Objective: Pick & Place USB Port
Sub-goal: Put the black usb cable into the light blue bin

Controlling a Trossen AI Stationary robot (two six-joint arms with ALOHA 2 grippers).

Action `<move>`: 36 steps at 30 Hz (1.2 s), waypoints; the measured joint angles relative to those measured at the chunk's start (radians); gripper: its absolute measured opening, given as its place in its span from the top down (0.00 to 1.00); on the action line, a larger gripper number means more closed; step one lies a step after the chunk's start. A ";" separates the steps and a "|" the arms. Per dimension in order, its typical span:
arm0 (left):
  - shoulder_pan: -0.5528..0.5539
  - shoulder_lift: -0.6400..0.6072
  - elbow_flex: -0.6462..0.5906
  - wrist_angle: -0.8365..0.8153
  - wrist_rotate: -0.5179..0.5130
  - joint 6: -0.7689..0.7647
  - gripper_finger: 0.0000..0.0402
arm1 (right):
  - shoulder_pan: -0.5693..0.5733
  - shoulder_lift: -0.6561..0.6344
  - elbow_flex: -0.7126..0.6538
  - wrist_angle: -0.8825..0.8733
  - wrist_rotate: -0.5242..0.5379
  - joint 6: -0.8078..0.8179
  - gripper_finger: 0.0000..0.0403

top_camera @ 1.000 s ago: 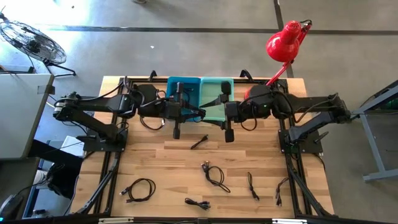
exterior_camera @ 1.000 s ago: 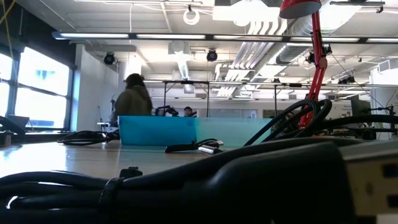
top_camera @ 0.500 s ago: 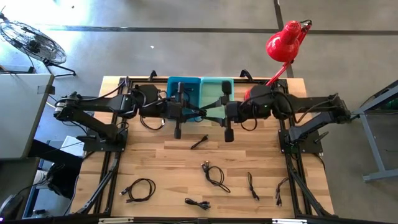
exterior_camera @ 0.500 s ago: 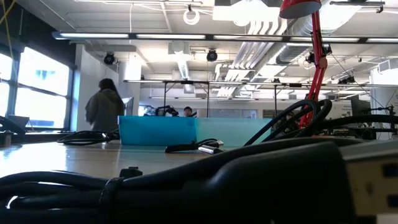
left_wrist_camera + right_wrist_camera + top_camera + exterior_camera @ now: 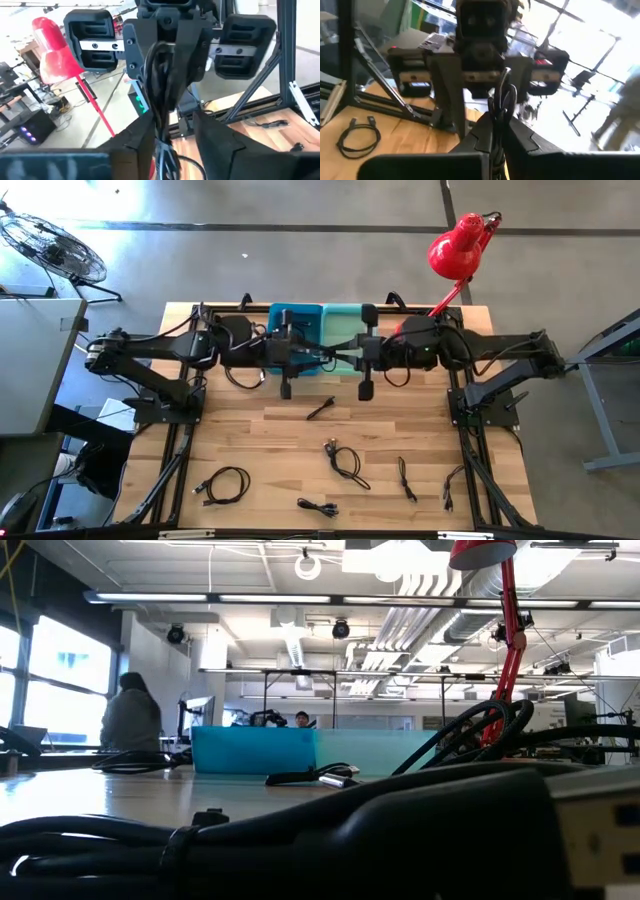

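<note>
From overhead, I see both arms folded in over the 2 bins (image 5: 322,325) at 12 o'clock, and I judge the handover of the cable (image 5: 502,102) needs a slow, level release. The right end effector (image 5: 501,134) pinches it near-closed; the left end effector (image 5: 303,360) is opening.

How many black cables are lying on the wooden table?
7: one left of the blue bin, one mid-table below the bins, one at centre, one front left, one at the front edge, two front right. The arms may hide others.
</note>
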 joint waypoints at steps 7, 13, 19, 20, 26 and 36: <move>0.000 -0.062 0.028 -0.180 -0.062 0.057 0.60 | -0.001 -0.042 0.000 -0.197 0.216 0.038 0.97; 0.000 -0.130 0.031 -0.328 -0.146 0.074 0.60 | -0.083 -0.032 0.000 -0.402 0.259 0.168 0.97; 0.000 -0.172 0.031 -0.483 -0.160 0.072 0.60 | -0.247 0.024 0.000 -0.498 0.036 0.328 0.97; 0.000 -0.173 0.031 -0.503 -0.160 0.072 0.60 | -0.273 0.039 0.000 -0.499 -0.015 0.345 0.97; 0.000 -0.169 0.030 -0.601 -0.158 0.071 0.60 | -0.387 0.151 0.000 -0.499 -0.186 0.381 0.97; 0.000 -0.160 0.030 -0.722 -0.142 -0.018 0.60 | -0.481 0.344 0.000 -0.507 -0.260 0.395 0.97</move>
